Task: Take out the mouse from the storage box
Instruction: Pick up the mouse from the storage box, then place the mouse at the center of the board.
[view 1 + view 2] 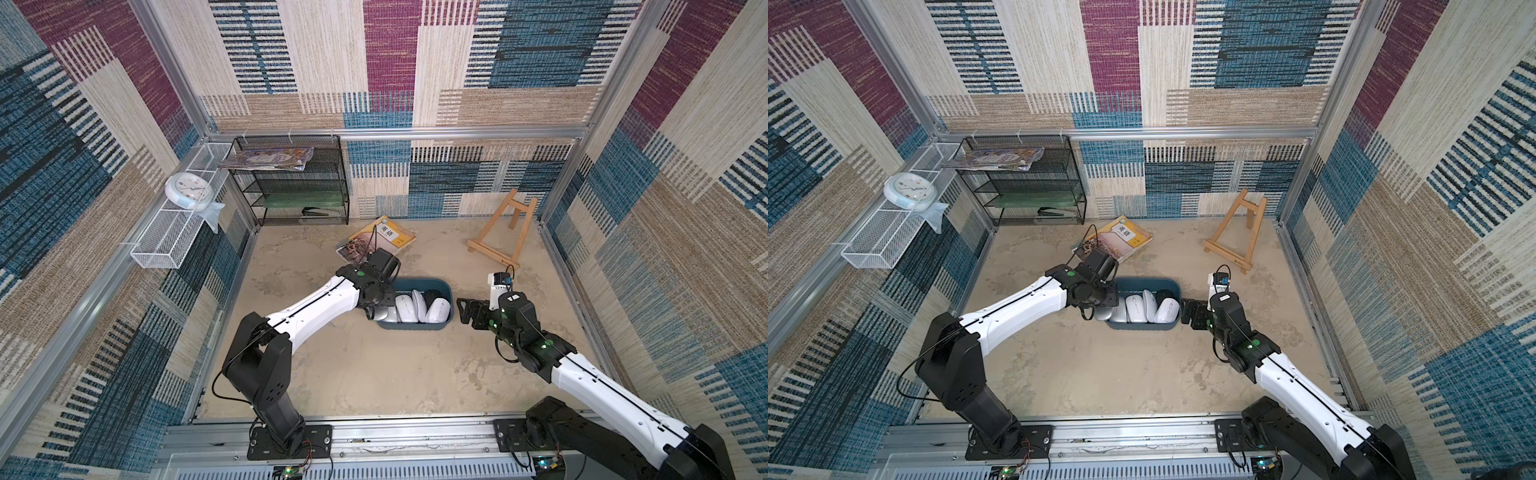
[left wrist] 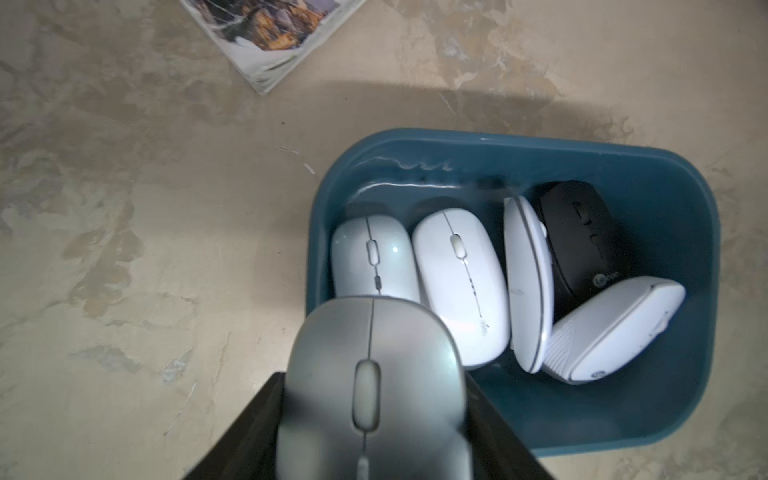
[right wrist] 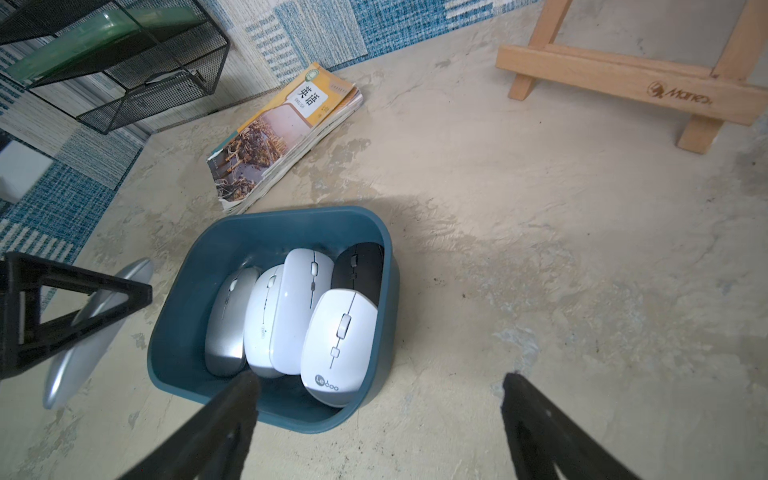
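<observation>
**Status of extraction.** Clock directions are read in the top views, with the storage box [image 1: 415, 325] at the dial centre.

1. The left gripper [image 1: 376, 309] stands at the 9 o'clock end of the box, clenched across the flanks of a silver mouse [image 2: 370, 374].
2. The right wrist view shows this mouse raised off the table [image 3: 540, 249], level with the 9 o'clock rim or just outside it. We judge the lift out of the box as essentially done.
3. The right gripper [image 1: 469, 311] waits just beside the 3 o'clock end, jaws spread wide and holding nothing.
4. Five mice remain inside: a pale one [image 2: 374, 253], two white [image 2: 461, 282], one black [image 2: 582, 232] and one white with grey trim [image 3: 338, 345].

**Remaining.** We judge that the mouse is not yet set down. It must be carried clear of the rim, lowered onto bare table and released.
</observation>
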Action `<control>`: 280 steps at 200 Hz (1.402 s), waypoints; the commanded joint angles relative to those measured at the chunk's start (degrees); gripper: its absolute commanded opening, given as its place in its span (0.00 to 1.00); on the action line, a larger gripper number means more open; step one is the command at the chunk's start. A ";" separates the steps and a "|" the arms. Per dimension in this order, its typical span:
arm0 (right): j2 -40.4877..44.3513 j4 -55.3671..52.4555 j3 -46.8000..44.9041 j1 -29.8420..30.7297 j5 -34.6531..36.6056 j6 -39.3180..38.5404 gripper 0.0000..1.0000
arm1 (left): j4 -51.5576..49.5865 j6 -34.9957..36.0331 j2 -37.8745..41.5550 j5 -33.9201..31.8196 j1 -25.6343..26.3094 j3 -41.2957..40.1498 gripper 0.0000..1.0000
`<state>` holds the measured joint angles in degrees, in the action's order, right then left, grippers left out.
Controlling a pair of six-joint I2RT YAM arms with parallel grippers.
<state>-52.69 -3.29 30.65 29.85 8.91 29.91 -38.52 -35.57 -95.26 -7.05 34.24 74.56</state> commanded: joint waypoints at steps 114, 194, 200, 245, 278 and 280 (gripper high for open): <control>-13.39 -3.74 10.36 1.02 -1.07 2.41 0.93 | 7.75 3.94 4.71 3.54 -18.59 -17.64 0.55; -20.50 -6.20 18.02 4.37 1.16 3.02 0.92 | 11.21 4.41 0.38 4.94 -22.45 -20.94 0.59; -21.05 -6.64 18.72 4.58 1.41 3.08 0.92 | 11.32 4.49 0.09 4.90 -22.54 -21.15 0.60; -23.60 -8.31 21.51 7.24 4.27 3.13 0.91 | 12.20 4.64 -0.76 3.54 -22.67 -22.15 0.68; -23.95 -8.20 21.66 7.64 5.32 3.44 0.91 | 12.16 4.66 -0.17 3.63 -22.62 -22.43 0.83; -24.06 -8.26 21.75 7.67 5.33 3.48 0.91 | 12.22 4.60 -0.03 3.62 -22.63 -22.55 0.84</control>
<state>-76.49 -10.83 51.79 37.36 12.47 32.84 -23.68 -30.76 -95.50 -4.08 11.75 52.80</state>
